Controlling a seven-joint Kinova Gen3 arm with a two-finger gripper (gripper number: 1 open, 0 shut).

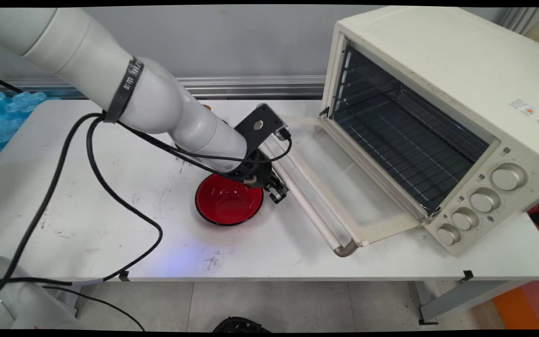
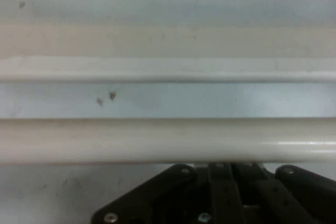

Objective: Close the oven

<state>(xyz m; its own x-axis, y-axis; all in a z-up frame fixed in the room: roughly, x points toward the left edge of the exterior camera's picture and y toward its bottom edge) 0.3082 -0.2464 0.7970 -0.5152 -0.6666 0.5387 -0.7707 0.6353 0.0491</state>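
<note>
Low over the table [image 1: 110,224], the gripper [image 1: 279,192] sits between the red bowl [image 1: 227,202] and the open oven door's handle [image 1: 307,206], whose bar runs crosswise just ahead of it [image 2: 168,140]. Whether its fingers are apart, I cannot tell.

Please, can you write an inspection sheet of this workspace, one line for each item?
Surface: white table, scuffed with dark marks.
Things: red bowl upright, empty; oven with door open flat, rack inside, handle facing the hand camera.
Clutter: nothing seen.
Gripper: gripper low between bowl and door handle; grip state unclear.
Cables: black cables hang from arm across table.
Surroundings: grey wall, blue plastic bottles at left.
</note>
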